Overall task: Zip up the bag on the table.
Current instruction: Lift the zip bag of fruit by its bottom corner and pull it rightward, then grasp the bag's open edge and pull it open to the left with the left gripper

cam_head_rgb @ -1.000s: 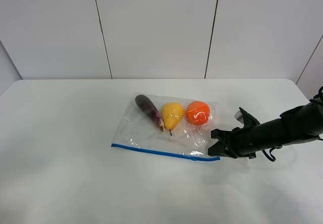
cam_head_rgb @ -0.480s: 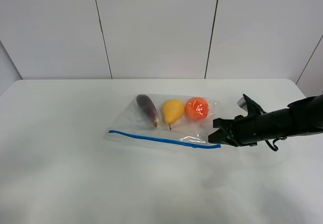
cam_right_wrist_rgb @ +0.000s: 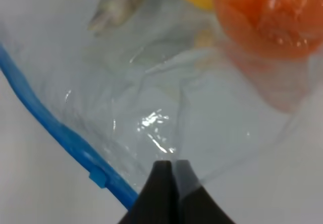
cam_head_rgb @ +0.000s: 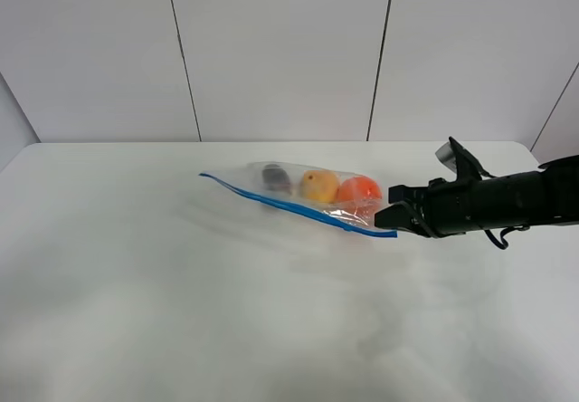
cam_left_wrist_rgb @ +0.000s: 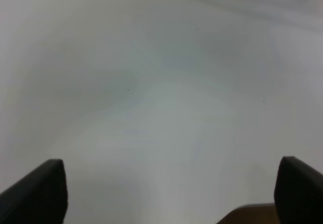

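Across the whole lower scene, the white table (cam_head_rgb: 136,284) is spreading wide, reaching back to pale wall panels (cam_head_rgb: 271,49). Over the table's far half, right of its middle, the bag (cam_head_rgb: 339,210) is hanging tilted, its clear crinkly plastic catching the light; whether its far end is touching the table cannot be told. Over the table's right side, the black right arm (cam_head_rgb: 507,201) is stretching in, and the right tool (cam_head_rgb: 384,217) is clenching a corner of the bag, holding that corner clear of the table. Seen from the right wrist, the tool's (cam_right_wrist_rgb: 170,166) tips are pressing together on the clear plastic (cam_right_wrist_rgb: 151,93) just beside the strip's end. Along the bag's edge nearer the table's front, the blue zipper strip (cam_head_rgb: 289,205) is running as a slanted line, and a small slider tab (cam_right_wrist_rgb: 98,176) is sitting on the strip (cam_right_wrist_rgb: 45,120) near the pinched corner. Inside the bag, the orange (cam_head_rgb: 359,188) is lying closest to the table's right side, the pear (cam_head_rgb: 318,186) beside it and the eggplant (cam_head_rgb: 276,178) beyond that. Above a bare patch of table (cam_left_wrist_rgb: 151,82), the left tool (cam_left_wrist_rgb: 169,193) is hovering released, its two fingers (cam_left_wrist_rgb: 40,191) standing wide apart and grasping nothing.
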Robot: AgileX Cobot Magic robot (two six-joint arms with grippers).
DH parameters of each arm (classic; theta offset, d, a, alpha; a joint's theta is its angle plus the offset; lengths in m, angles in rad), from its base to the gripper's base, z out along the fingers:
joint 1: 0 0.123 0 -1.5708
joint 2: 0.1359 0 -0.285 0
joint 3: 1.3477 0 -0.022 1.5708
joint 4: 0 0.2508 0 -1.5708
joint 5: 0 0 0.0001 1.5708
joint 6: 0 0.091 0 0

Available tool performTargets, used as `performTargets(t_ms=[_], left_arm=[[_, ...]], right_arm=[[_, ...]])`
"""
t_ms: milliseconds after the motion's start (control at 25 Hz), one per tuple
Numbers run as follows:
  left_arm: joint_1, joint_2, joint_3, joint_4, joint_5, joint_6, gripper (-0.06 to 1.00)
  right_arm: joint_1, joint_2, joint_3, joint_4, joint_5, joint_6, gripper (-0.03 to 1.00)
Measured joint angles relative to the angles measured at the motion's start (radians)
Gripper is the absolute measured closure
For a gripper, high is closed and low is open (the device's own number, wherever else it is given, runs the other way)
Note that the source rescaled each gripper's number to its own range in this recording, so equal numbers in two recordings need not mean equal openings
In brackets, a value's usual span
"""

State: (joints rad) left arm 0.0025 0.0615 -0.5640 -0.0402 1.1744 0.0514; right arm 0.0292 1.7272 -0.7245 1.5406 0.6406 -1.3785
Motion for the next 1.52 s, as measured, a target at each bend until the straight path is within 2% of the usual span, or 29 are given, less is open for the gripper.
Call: performTargets(t_ms=[760, 880, 1000, 1280, 1520], left_arm=[[0.0, 0.051, -0.041, 0.0, -0.028, 0.045, -0.06], [0.0, 0.147, -0.075, 0.0, -0.08, 0.046, -0.06], [0.0, 0.277, -0.128, 0.0, -0.176, 0.048, -0.06], [0.0, 0.653, -0.299, 0.001, -0.353, 0.056, -0.06], [0.0, 0.956, -0.433, -0.031, -0.403, 0.106, -0.06]], right_arm=[[0.0, -0.02, 0.0, 0.0, -0.001, -0.001, 0.97], [0.0, -0.02, 0.0, 0.0, -0.004, -0.001, 0.97], [0.0, -0.02, 0.0, 0.0, -0.004, -0.001, 0.97], [0.0, -0.02, 0.0, 0.0, -0.004, -0.001, 0.97], [0.0, -0.02, 0.0, 0.0, -0.004, -0.001, 0.97]])
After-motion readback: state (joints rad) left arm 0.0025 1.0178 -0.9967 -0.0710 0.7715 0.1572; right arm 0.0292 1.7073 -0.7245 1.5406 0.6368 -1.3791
